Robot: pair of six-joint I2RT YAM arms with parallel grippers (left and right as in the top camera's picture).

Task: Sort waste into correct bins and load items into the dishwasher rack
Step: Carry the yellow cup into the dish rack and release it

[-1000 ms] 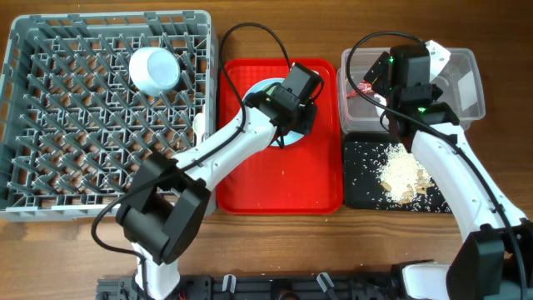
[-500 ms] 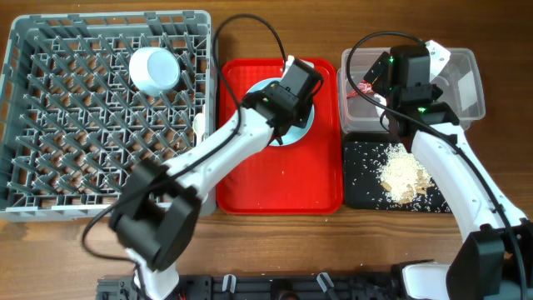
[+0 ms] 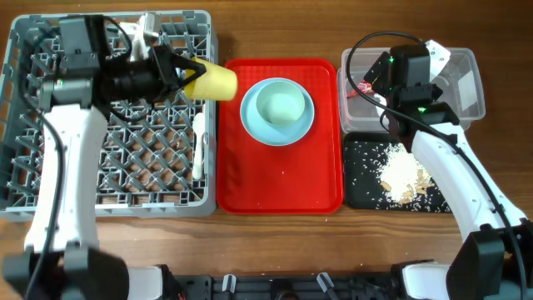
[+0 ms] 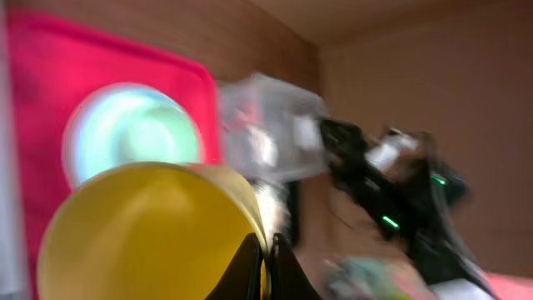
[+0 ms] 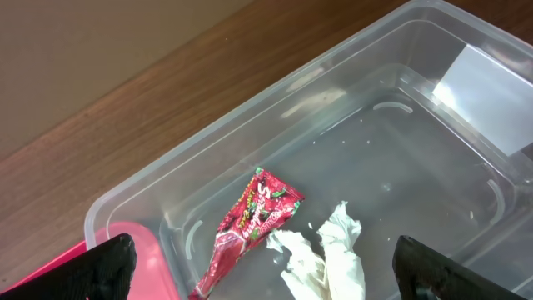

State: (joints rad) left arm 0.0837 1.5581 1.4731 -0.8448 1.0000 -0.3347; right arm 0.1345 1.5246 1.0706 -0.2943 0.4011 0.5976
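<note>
A bench (image 3: 283,237) of mid-brown wood fills the overhead view, its grain running left to right in fine darker streaks. The light is even and soft, throwing only faint shadows on the wood and no hard glare. In the right wrist view the bench ends at a straight edge, and beyond it lies a plain, matt tan surface (image 5: 83,42); whether that is floor or wall cannot be told. The left wrist view shows blurred brown behind, with some green and pink at the lower right.

Bright, even light; left wrist view motion-blurred.
</note>
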